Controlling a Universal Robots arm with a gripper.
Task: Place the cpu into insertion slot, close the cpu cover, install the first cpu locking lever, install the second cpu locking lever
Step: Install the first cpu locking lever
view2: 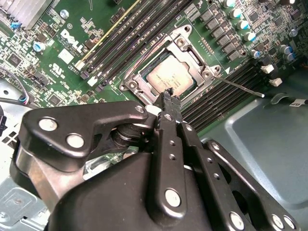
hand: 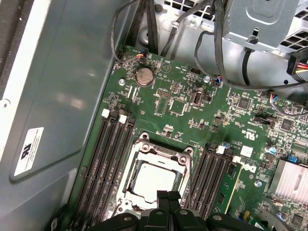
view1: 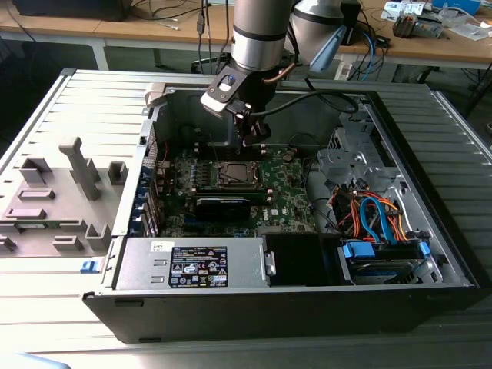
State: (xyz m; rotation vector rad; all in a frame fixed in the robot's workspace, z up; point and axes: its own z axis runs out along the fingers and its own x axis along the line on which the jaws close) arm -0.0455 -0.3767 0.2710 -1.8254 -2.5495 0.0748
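Note:
The cpu (view2: 171, 77) (hand: 153, 180), a square chip with a pale metal top, lies inside the insertion slot (view1: 234, 174) on the green motherboard. The silvery cpu cover (view2: 185, 48) (hand: 161, 151) lies flat around it, its window showing the chip. One thin metal locking lever (view2: 240, 87) sticks out sideways from the socket over the memory slots. My gripper (view2: 168, 94) (hand: 167, 195) (view1: 254, 138) hangs just above the socket's edge. Its black fingers are shut together and hold nothing.
Long black memory slots (hand: 108, 163) flank the socket. A black card (view1: 223, 204) lies nearer the power supply (view1: 192, 263). Cables and a drive cage (view1: 350, 157) fill the exterior view's right. A finned heatsink (hand: 293, 180) is nearby, and the case walls (view1: 157, 115) ring the board.

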